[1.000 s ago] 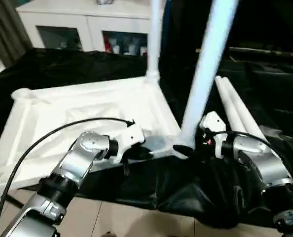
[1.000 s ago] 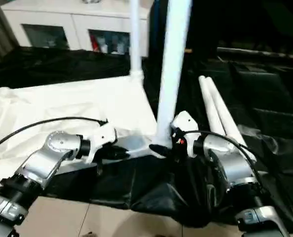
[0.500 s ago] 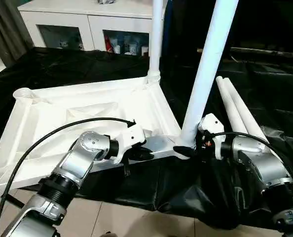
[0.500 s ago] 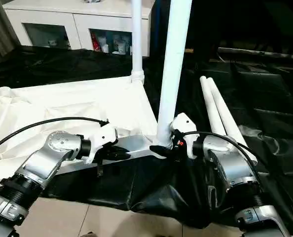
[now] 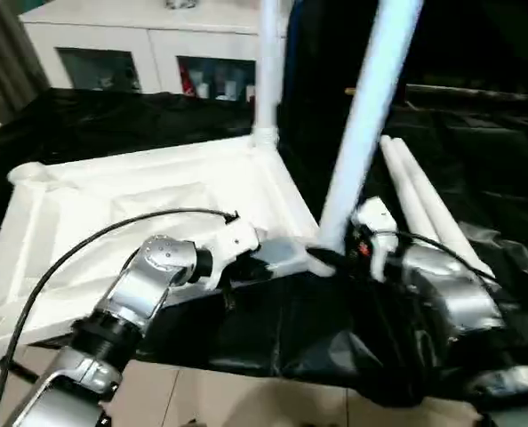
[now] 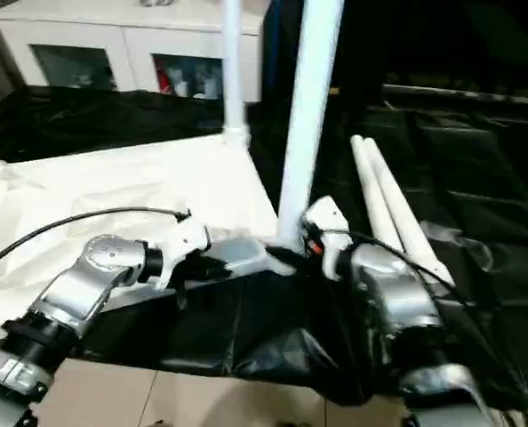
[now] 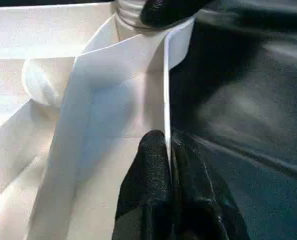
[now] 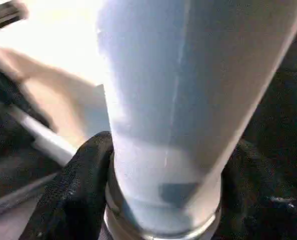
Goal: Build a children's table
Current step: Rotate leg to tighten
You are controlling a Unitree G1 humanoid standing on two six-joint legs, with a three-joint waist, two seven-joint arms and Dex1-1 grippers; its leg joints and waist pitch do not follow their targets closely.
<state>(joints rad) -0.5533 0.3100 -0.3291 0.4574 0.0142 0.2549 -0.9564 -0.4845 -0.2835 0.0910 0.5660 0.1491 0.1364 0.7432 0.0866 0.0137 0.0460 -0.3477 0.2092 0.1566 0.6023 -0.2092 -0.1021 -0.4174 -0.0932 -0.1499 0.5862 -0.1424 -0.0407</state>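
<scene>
Right gripper (image 8: 163,200) grasps the upright white tapered tube leg (image 5: 364,133) apparently at its base, axis vertical over the white ribbed plastic tabletop's (image 5: 113,205) near corner socket; left gripper (image 7: 163,165) pinches the rim.

no text, label, brand, number or sign can be read on anything in these views.

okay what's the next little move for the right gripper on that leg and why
Probably keep closing the right gripper on the near leg and twist it home: its fingers flank the leg's base at the tabletop corner, while the left gripper pinches the rim.
</scene>
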